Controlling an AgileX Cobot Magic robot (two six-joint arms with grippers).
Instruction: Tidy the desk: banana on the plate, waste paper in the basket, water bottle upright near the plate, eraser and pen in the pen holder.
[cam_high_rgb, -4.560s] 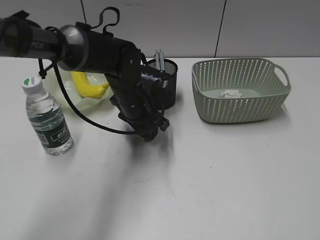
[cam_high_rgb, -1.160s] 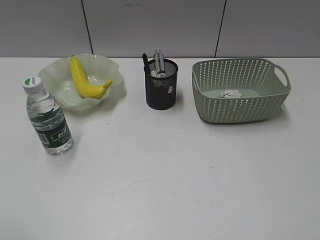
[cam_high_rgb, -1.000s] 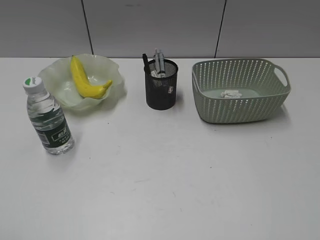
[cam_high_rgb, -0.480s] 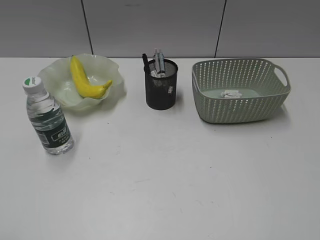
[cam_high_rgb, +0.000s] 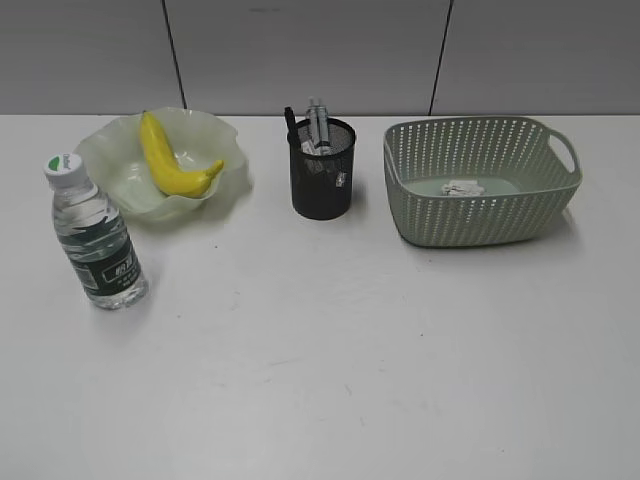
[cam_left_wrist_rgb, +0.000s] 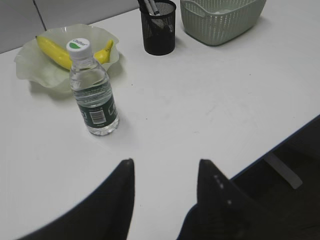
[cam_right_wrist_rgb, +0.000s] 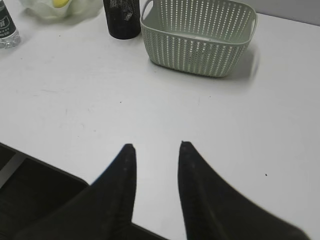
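Observation:
The yellow banana (cam_high_rgb: 172, 160) lies in the pale green ruffled plate (cam_high_rgb: 215, 130) at the back left. In front of the plate the water bottle (cam_high_rgb: 95, 238) stands upright. The black mesh pen holder (cam_high_rgb: 322, 180) holds pens (cam_high_rgb: 318, 122) and a pale item; the eraser cannot be made out. A scrap of waste paper (cam_high_rgb: 463, 187) lies in the sage-green basket (cam_high_rgb: 480, 215). Neither arm shows in the exterior view. My left gripper (cam_left_wrist_rgb: 166, 161) hangs open and empty above the desk's (cam_high_rgb: 330, 360) near edge, short of the bottle (cam_left_wrist_rgb: 92, 95). My right gripper (cam_right_wrist_rgb: 157, 145) is open and empty, well short of the basket (cam_right_wrist_rgb: 197, 50).
A grey panelled wall (cam_high_rgb: 320, 50) runs behind the desk. The desk's front edge drops off to a dark floor (cam_left_wrist_rgb: 295, 160) under both wrists. Bare white tabletop lies between the grippers and the row of objects.
Several seconds ago the left arm was over the pen holder; it has since left the exterior view. Over the last second nothing has visibly moved.

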